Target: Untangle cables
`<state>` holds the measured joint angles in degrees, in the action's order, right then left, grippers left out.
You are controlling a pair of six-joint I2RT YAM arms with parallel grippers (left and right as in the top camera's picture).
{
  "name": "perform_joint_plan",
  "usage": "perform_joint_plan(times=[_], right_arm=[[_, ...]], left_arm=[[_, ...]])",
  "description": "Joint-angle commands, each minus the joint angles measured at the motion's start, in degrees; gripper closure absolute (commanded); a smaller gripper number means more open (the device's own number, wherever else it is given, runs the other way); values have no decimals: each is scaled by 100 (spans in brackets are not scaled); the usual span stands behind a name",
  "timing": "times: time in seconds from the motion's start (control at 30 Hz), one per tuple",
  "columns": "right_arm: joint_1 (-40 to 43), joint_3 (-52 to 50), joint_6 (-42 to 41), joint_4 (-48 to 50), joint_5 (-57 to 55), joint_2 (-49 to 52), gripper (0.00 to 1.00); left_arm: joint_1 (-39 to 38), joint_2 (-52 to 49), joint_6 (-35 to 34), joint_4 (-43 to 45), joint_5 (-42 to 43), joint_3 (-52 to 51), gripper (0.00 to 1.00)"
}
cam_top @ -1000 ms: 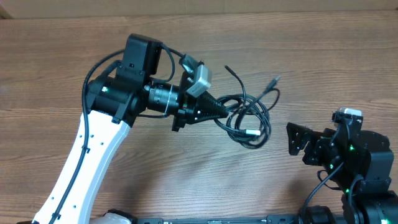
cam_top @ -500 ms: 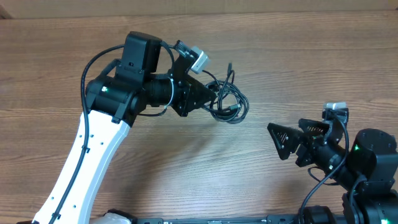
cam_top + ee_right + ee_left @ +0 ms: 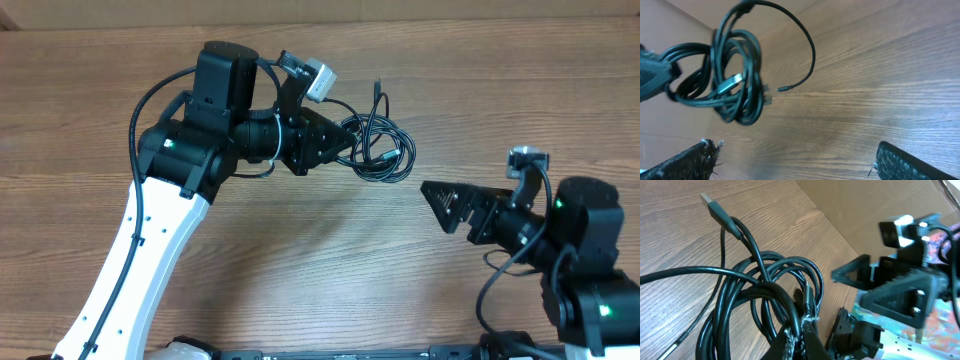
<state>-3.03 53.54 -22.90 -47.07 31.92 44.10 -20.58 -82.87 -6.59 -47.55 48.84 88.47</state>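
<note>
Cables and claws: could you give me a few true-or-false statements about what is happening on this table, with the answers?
1. The left claw is shut on the tangled cable bundle. True.
2. The right claw is gripping the cable bundle too. False: it is open and empty, off to one side with bare table between it and the cables.
3. The cables are white. False: they are black.
4. One cable end with a silver-tipped plug sticks out free of the tangle. True.
</note>
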Motion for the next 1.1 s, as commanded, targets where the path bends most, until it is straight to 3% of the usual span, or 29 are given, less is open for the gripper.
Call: perform_joint_plan(times=[0.0,1.07], right_arm=[[15,44,-118,81,234,197,0],[15,44,-68,31,337,608,0]], left_arm=[[-74,92,-98,28,223,170,96],[-468,37,-96,284,164,168,96]])
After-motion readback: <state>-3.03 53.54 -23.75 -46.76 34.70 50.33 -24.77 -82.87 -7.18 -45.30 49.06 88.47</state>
